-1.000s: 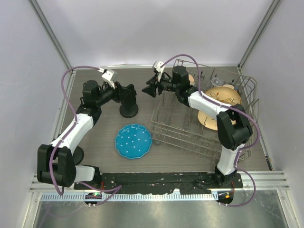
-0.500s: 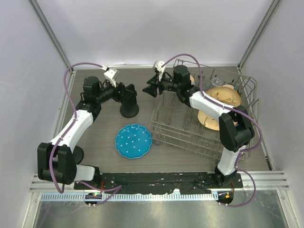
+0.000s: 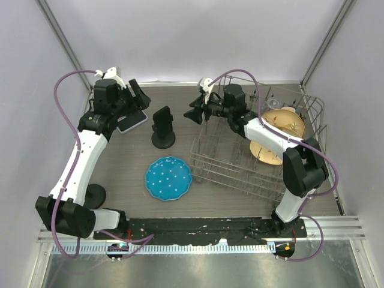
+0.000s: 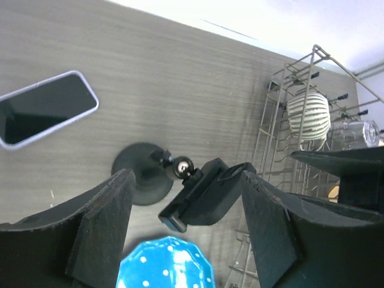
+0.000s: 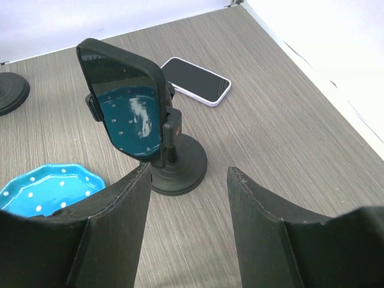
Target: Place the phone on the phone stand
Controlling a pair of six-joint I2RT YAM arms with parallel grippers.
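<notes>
My left hand (image 3: 135, 102) hangs above the tabletop (image 3: 216, 201) with its fingers (image 4: 99, 231) spread wide and nothing between them. The phone (image 3: 133, 121) lies flat on the tabletop with its dark screen up. It sits just below this hand and out past the left finger in the wrist view, and neither finger touches it. Straight ahead of the same hand, framed by the gap between the fingers, stands the phone stand (image 3: 163, 127). Its round base sits on the tabletop, its cradle stands upright, and it is a little apart from the phone. A blue dotted plate (image 3: 168, 177) lies nearer to me than the stand, below the fingertips in that wrist view. My right hand (image 3: 194, 112) is held out from the other side, so the stand sits between my two hands. Its fingers (image 5: 111, 231) are also apart and grip nothing. From this hand the stand is straight in front, with the glossy face of its cradle turned toward me and mirroring the blue plate, and the phone lies beyond it, slightly to the right. The wire dish rack (image 3: 237, 162), with tan plates (image 3: 282, 123) standing in it, is behind and beneath my right forearm.
</notes>
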